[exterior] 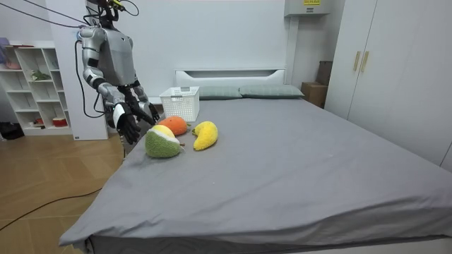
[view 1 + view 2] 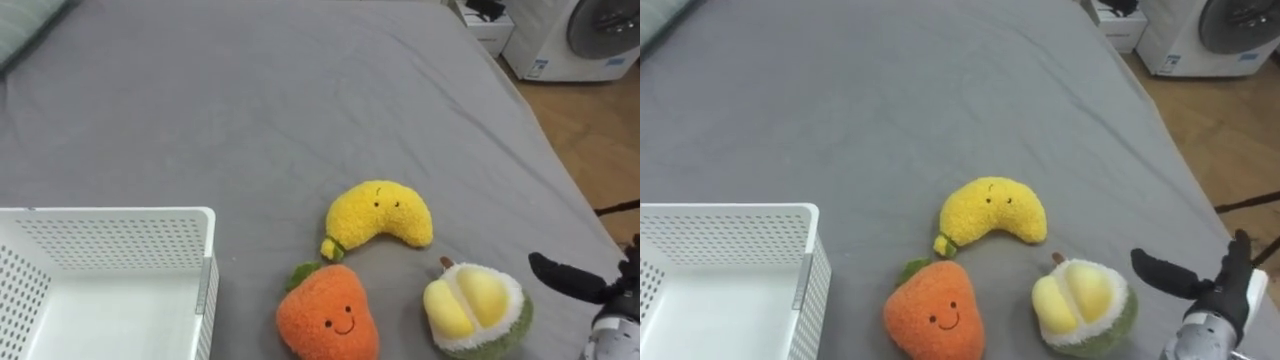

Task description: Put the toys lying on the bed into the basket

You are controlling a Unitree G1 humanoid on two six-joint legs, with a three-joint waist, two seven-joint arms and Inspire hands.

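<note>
Toys: I saw three plush toys lying close together on the grey bed [image 2: 250, 100], near the edge where the robot stood, and neither robot hand held any of them.
Banana toy [image 2: 380, 213]: yellow and curved, with both ends pointing towards the robot. It lay farthest in of the three.
Orange toy [image 2: 328, 315]: round with green leaves on top. It lay just beside the banana toy on the robot's side, and its leaves almost met the banana's left tip.
Durian toy [image 2: 475, 308]: green shell with yellow flesh and a small brown stem. It lay to the right of the orange toy, closest to the right robot hand.
Basket [image 2: 110, 240]: white with perforated walls. It sat on the bed to the left of the toys, apart from them, and the part I could see held nothing.
Right robot hand [image 2: 585, 285]: it hung over the bed edge just right of the durian toy. Its fingers were straight and spread, one reached towards the toy without touching it, and it held nothing.
Left robot hand [image 1: 150, 109]: in the room view it was held out in front of the body near the bed edge. I could not tell how its fingers were set.
Robot: it stood at the side of the bed, at the room view's left, facing the toys.
Washing machine [image 2: 590, 35]: white, standing on the wooden floor beyond the bed's right edge.
</note>
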